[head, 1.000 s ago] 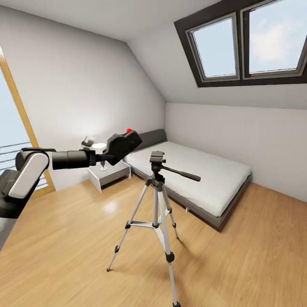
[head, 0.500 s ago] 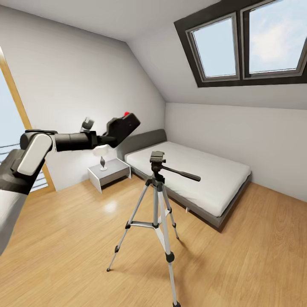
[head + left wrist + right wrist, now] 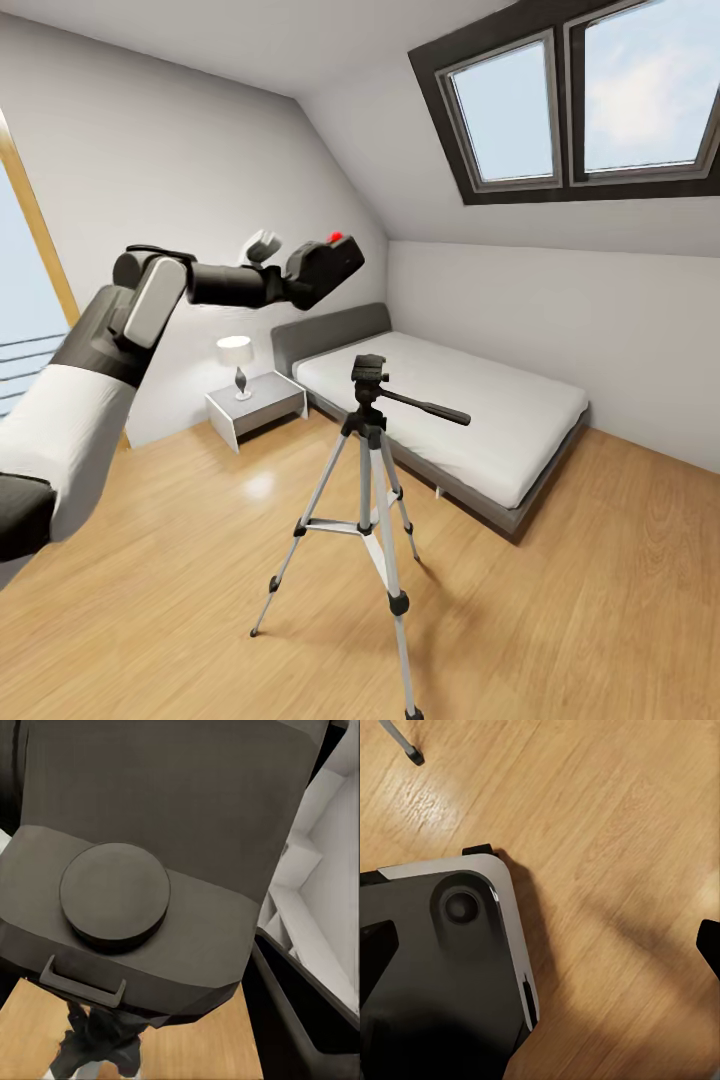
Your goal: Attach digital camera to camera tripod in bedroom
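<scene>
Carry step: the digital camera (image 3: pixel 322 268) is clamped in the left gripper (image 3: pixel 296 283), held high above the camera tripod (image 3: pixel 366 478). Next, it needs to be lowered onto the tripod's head.

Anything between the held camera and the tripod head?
Nothing visible. The left gripper holds the digital camera in open air, up and left of the camera tripod head, whose top plate is bare.

The digital camera (image 3: pixel 322 270) hides the left jaws; the camera tripod's (image 3: pixel 366 470) front foot is cropped.
</scene>
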Tool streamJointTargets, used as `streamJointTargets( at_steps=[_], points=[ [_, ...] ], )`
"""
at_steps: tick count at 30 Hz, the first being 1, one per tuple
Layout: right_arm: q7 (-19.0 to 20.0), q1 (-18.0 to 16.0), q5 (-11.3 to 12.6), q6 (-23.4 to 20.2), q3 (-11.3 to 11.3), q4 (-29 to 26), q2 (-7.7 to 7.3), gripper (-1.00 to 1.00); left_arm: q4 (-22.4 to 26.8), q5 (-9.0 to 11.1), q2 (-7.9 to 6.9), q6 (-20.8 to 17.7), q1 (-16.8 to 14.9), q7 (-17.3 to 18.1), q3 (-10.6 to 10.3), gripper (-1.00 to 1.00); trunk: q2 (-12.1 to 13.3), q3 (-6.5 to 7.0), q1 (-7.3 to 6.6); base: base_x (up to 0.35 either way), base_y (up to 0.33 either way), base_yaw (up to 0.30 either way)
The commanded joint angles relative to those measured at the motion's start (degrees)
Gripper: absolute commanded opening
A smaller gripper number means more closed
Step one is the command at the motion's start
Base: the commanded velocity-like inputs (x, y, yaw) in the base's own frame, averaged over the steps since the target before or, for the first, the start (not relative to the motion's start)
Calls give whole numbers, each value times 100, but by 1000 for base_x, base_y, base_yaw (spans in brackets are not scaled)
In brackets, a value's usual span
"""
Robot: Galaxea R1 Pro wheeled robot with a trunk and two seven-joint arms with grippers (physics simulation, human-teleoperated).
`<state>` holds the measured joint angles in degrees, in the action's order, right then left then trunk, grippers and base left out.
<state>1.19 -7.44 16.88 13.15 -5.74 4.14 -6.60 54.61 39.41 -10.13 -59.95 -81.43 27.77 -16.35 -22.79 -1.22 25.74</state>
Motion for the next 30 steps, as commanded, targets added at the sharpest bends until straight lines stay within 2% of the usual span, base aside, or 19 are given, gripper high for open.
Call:
streamJointTargets(
  at_steps=[1,2,7,8,11,16,19,23,30],
  points=[
    [13,-12,52,38,-49,25,2,100,-99,-91,64,-5,-77,57,-9,-100,-13,-13,4,0,0,0],
    [13,-12,50,39,-49,25,1,100,-262,-124,188,-5,-194,55,-12,-100,-13,-13,4,0,0,0],
    [13,-12,46,39,-50,25,3,100,-481,-181,414,-5,-371,54,-70,-100,-13,-13,4,0,0,0],
    [13,-12,44,45,-50,25,2,100,-511,-191,417,-5,-402,64,-325,-100,-13,-13,4,0,0,0],
    [13,-12,44,46,-50,25,1,100,-486,-194,392,-5,-410,90,-537,-100,-13,-13,4,0,0,0],
    [-85,-70,181,-115,-44,55,-161,100,-554,-190,411,21,-245,29,-382,-100,-13,-13,4,0,0,0],
    [-63,-99,191,-211,-34,45,-257,100,-531,-196,375,23,-147,19,-290,-100,-13,-13,4,0,0,0],
    [-33,-126,198,-211,-21,19,-311,100,-498,-203,253,25,-18,12,-167,-100,-13,-13,4,0,0,0],
    [-24,-133,201,-208,2,9,-322,100,-486,-217,24,43,209,19,47,-100,-13,-13,4,0,0,0]
  ],
)
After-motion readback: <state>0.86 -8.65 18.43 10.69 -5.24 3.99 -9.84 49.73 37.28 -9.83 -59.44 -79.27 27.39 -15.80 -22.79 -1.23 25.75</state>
